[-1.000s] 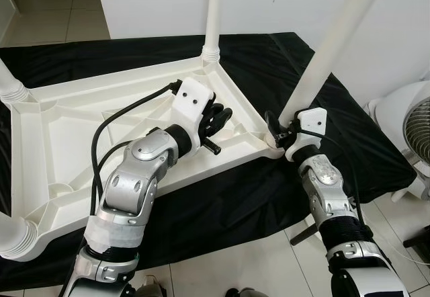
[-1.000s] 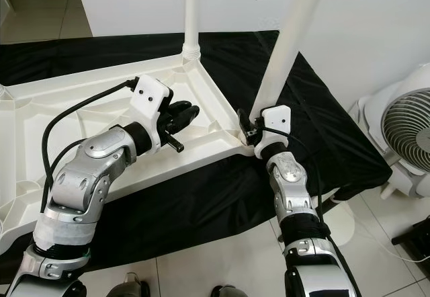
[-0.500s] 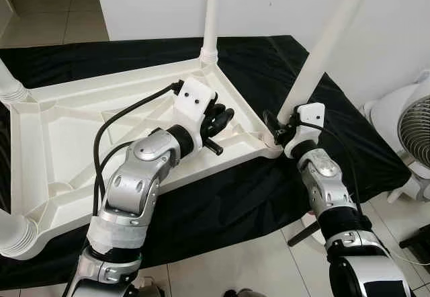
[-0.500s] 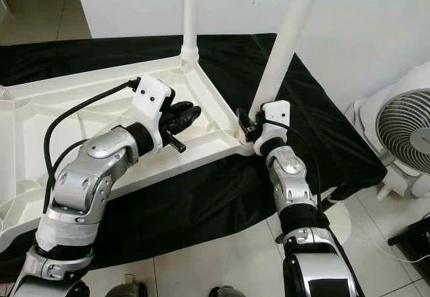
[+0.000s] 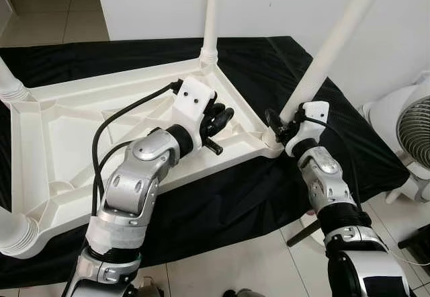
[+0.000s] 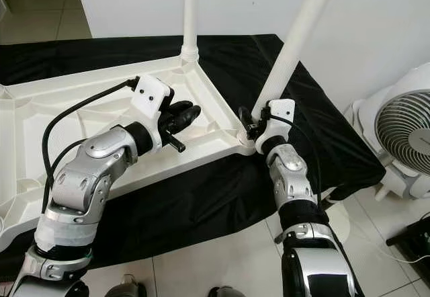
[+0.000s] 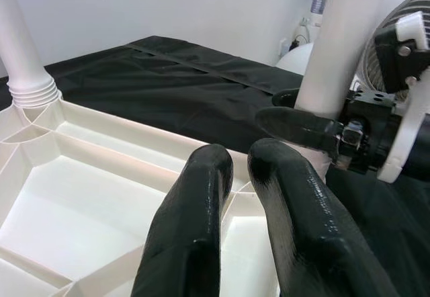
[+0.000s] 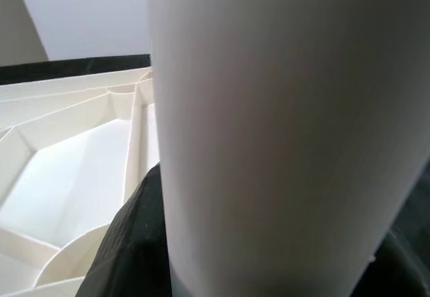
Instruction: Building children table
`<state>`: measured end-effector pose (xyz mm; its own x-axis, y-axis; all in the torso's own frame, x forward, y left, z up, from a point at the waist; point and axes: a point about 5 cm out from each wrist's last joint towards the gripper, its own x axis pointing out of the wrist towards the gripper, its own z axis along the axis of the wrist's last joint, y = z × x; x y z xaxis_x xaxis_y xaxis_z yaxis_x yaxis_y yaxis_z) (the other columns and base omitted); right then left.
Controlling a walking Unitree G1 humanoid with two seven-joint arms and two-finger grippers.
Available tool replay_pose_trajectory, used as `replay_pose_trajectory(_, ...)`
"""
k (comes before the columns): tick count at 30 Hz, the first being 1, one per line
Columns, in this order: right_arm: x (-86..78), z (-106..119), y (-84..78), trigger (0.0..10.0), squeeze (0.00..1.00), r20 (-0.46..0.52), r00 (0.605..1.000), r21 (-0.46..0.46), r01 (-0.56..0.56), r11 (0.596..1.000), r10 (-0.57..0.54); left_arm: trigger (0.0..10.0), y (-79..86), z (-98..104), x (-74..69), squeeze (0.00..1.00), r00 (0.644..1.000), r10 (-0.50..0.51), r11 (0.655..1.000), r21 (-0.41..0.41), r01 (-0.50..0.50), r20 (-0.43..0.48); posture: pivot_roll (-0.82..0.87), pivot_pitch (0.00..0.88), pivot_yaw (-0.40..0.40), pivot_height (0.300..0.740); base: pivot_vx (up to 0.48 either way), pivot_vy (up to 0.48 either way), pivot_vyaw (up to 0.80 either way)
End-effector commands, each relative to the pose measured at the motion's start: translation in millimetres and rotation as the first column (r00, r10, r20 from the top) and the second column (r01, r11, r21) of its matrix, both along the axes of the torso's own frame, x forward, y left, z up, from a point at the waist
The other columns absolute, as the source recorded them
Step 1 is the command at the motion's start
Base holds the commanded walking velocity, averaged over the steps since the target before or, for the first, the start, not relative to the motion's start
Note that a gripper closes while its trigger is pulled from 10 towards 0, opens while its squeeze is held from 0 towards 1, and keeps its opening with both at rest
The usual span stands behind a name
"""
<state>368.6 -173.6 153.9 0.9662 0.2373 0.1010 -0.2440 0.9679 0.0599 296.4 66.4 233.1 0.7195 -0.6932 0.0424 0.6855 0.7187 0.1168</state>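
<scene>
Leg rising out of frame, its foot hidden by the right gripper clamping it at the upturned tabletop corner | left gripper hovering over the tabletop, fingers together, empty | tabletop lying on black cloth over a raised table; fan at right

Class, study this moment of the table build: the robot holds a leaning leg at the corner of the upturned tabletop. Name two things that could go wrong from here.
1. The white leg held by the right gripper leans instead of standing straight like the far leg, so it may jam or slip out of its corner.
2. The tabletop lies on black cloth that could slide; the left gripper is above it but may not pin it.
</scene>
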Motion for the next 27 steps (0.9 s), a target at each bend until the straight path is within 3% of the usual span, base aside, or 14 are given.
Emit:
replay_pose_trajectory(1, -8.6, -41.2, -10.9, 10.0, 0.0, -0.207, 0.976, 0.029, 0.069, 0.997, -0.061, 10.0, 1.9, 2.3, 0.7, 0.0, 0.997, 0.074, 0.997, -0.01, -0.074, 0.008, 0.12, 0.101, -0.056, 0.74, 0.0, 0.0, 0.0)
replay_pose_trajectory(10, -10.8, -44.4, -6.1, 10.0, 0.0, -0.186, 0.981, -0.005, 0.05, 0.999, -0.05, 10.0, 2.0, 3.4, 0.6, 0.0, 0.997, 0.073, 0.997, -0.012, -0.073, 0.011, 0.12, 0.1, -0.057, 0.74, 0.0, 0.0, 0.0)
replay_pose_trajectory(14, -8.0, -46.2, 4.7, 10.0, 0.0, -0.24, 0.97, -0.097, -0.067, 0.993, 0.042, 10.0, 2.6, 4.6, 1.0, 0.0, 0.997, 0.077, 0.997, -0.017, -0.077, 0.013, 0.12, 0.098, -0.054, 0.74, 0.0, 0.0, 0.0)
replay_pose_trajectory(27, -3.4, -43.5, 6.4, 10.0, 0.0, -0.259, 0.961, -0.167, -0.14, 0.976, 0.094, 10.0, 2.5, 5.6, 0.4, 0.0, 0.996, 0.082, 0.996, -0.022, -0.081, 0.017, 0.12, 0.086, -0.063, 0.74, 0.0, 0.0, 0.0)
